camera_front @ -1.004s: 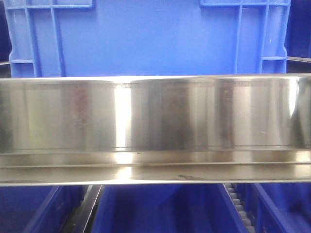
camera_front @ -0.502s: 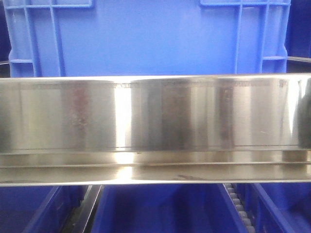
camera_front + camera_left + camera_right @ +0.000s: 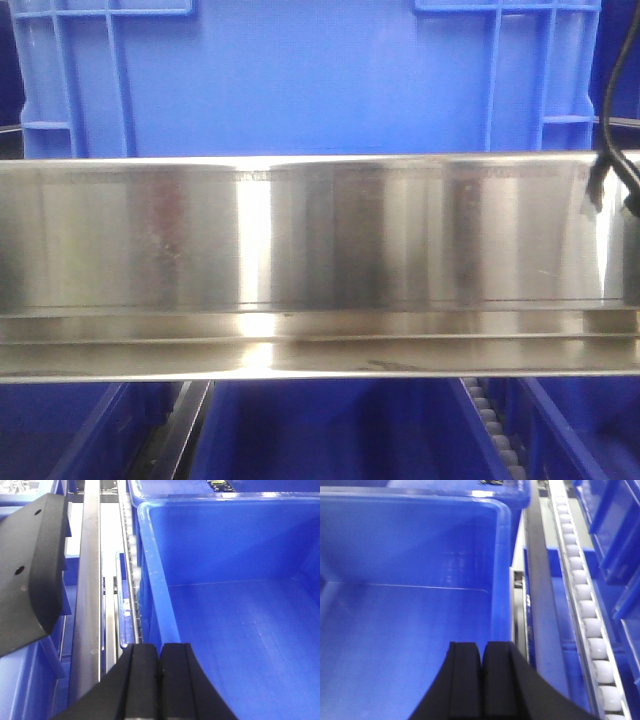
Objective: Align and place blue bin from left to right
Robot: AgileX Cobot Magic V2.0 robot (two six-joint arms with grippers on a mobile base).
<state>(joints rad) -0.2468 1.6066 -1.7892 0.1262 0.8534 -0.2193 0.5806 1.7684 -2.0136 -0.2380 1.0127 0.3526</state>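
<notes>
Front-facing view, ribbed blue bin (image 3: 300, 80) behind mirrored steel rail (image 3: 320, 240), neither tool in view.

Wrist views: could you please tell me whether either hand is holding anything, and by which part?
Nothing is held. The left hand and the right hand are each shut on nothing, poised over the side rims of the blue bin.

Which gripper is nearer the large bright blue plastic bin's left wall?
Left. The left gripper hangs over the blue bin's left rim; the right gripper is by its right wall.
</notes>
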